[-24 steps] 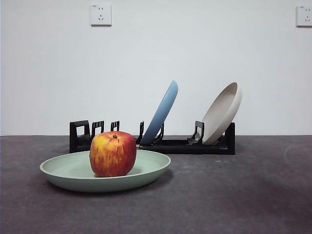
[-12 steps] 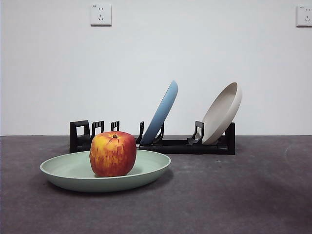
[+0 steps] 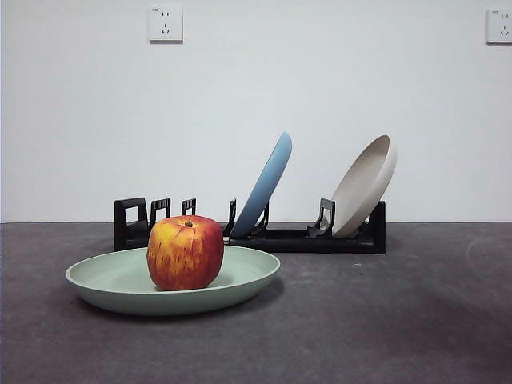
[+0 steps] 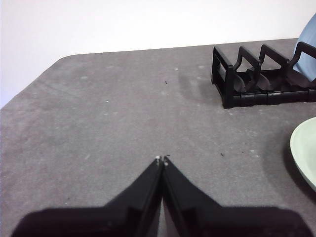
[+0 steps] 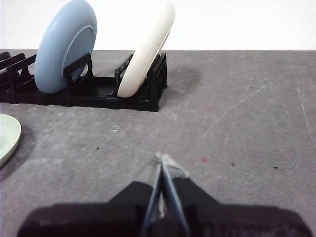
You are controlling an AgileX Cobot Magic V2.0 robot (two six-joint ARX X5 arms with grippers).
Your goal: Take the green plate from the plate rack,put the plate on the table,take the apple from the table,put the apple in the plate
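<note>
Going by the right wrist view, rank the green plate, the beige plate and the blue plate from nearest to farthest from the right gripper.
From the right gripper, shut and empty over the table:
1. Green plate: flat on the table, only its edge in view.
2. Beige plate: leaning in the plate rack's near end.
3. Blue plate: two slots beyond the beige one.

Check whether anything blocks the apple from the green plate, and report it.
Nothing does: the apple already sits in the green plate, which lies flat on the table in front of the plate rack. Both grippers, left and right, are shut and away from it.
</note>
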